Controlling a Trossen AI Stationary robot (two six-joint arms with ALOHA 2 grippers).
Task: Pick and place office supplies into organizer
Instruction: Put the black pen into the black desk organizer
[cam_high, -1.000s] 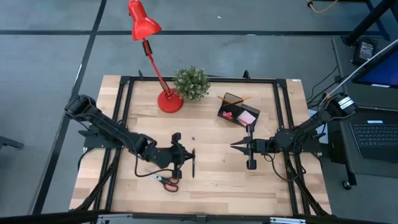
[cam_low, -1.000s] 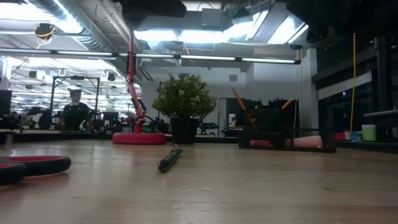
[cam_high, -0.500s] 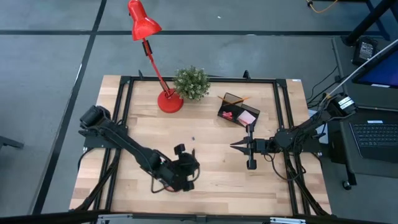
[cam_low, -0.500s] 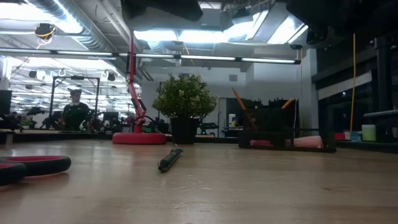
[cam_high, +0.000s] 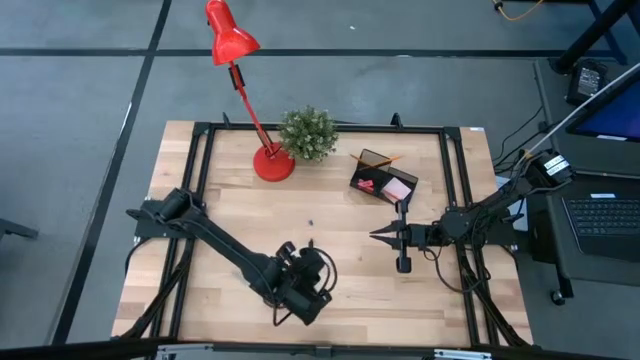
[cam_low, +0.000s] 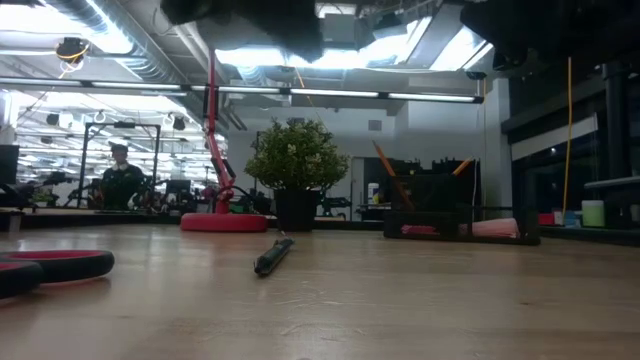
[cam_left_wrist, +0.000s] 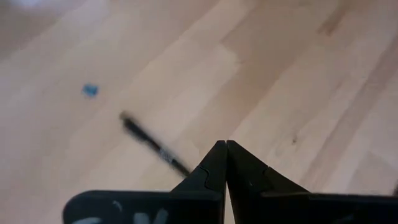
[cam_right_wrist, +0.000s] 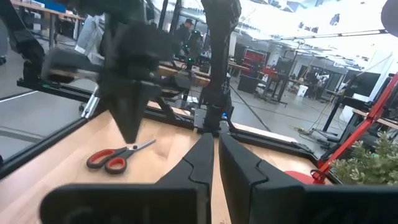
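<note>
From above we've got the left gripper (cam_high: 322, 287) well above the table's front-middle w/ nothing in it, and the right gripper (cam_high: 377, 235) parked mid-table on the right side. The organizer (cam_high: 383, 177) sits near the back, right of the plant (cam_high: 307, 133) and red lamp (cam_high: 250, 85), w/ a pink pad and an orange pencil in it. Low view: black pen (cam_low: 272, 256) lies on the wood mid-table, scissors (cam_low: 50, 268) at the left edge, organizer well behind. Left wrist cam: fingers (cam_left_wrist: 211, 171) pressed together, tips touching, empty, pen just beyond them, tiny blue bit (cam_left_wrist: 90, 90) farther off. Right wrist cam: its fingers (cam_right_wrist: 239, 167) are nearly together, slim gap, holding nothing; scissors on the table beyond, left arm hanging over them.
</note>
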